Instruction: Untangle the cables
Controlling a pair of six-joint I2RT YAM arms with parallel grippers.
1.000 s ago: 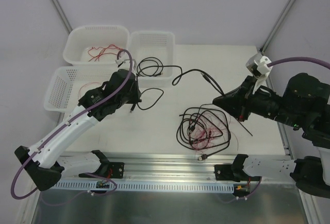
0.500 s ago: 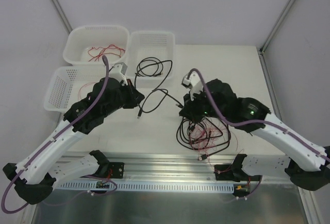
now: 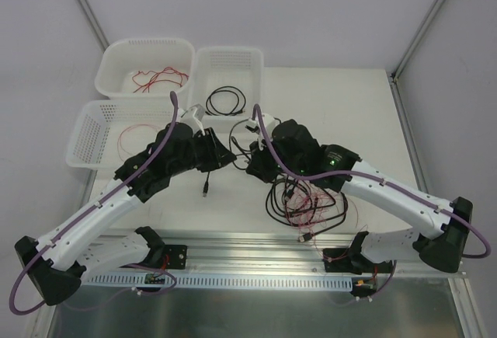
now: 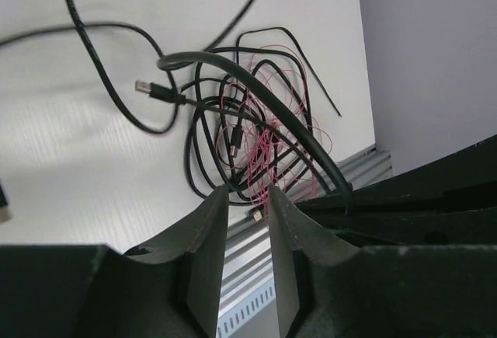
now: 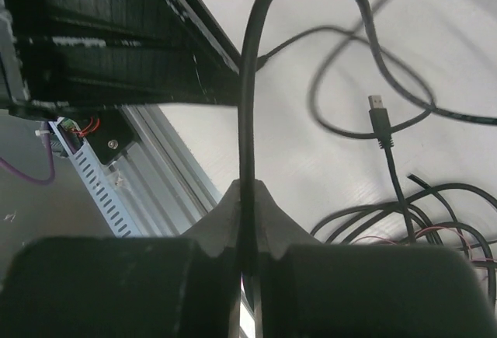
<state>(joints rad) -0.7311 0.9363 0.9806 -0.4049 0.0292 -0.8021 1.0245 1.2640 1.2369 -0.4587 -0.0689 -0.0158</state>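
On the white table point(image 3: 349, 97), the cables point(image 3: 307, 198) lie knotted at five o'clock of centre. Your right gripper point(image 5: 247, 194) pinches a black cable point(image 5: 247, 120); your left gripper point(image 4: 247, 198) stands narrowly parted, empty. Pull hard and the red wires point(image 4: 272, 136) may cinch tighter, dragging the whole knot.

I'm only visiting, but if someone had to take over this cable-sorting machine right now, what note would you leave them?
Left pincer: jaws slightly apart, nothing between them.
Right pincer: shut on a black cable that arcs up from it.
Done: coiled black cable in the back middle basket; red wires in the back left basket; a red loop in the near left basket.
To do: the tangle of black cables and red wires on the table; pull strands free, sort them.
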